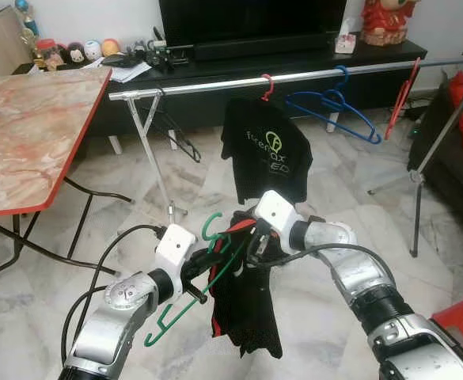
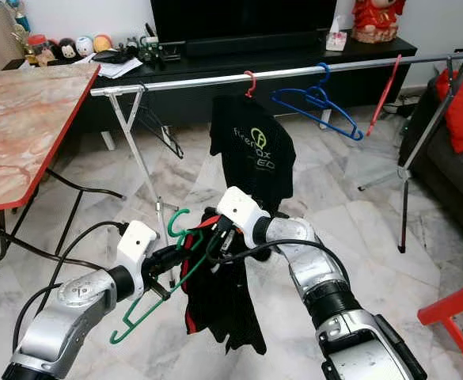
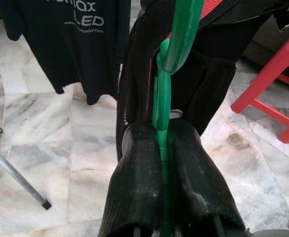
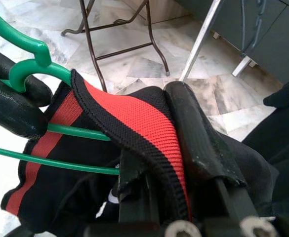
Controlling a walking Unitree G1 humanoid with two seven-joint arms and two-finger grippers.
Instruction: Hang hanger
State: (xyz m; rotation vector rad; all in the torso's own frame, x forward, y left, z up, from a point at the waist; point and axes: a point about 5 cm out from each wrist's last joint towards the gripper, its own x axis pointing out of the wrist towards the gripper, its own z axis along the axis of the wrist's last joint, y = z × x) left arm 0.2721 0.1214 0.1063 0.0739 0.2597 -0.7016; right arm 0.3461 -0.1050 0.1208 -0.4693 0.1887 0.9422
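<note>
The green hanger [image 1: 185,301] is thin plastic with a curled hook at its top and a small upturned hook at its low end. It hangs slanted in mid-air in front of the robot, above the marble floor [image 1: 326,190], with a black garment with a red band [image 1: 243,305] draped over it and dangling below.

The left end effector [image 3: 162,148] is clenched on the green hanger's stem, one black finger on each side of it. The right end effector [image 4: 176,148] is clamped on the garment's red-and-black collar band, just beside the hanger's hook.

At far left stands a folding surface [image 1: 33,134] with a pinkish marble-look top, red edge and dark legs. A silver clothes rail [image 1: 215,84] crosses the room behind the arms. On it, counted left to right: one thin dark hanger [image 1: 174,134] near the left stand, one red hanger carrying a black T-shirt [image 1: 267,154] with green print, one blue hanger, and one bare red hanger [image 1: 403,95] tilted near the right end.

Behind the rail a low black TV cabinet [image 1: 294,67] holds a dark screen [image 1: 251,22] and small figurines. A red stool [image 1: 461,317] corner sits at the lower right.
</note>
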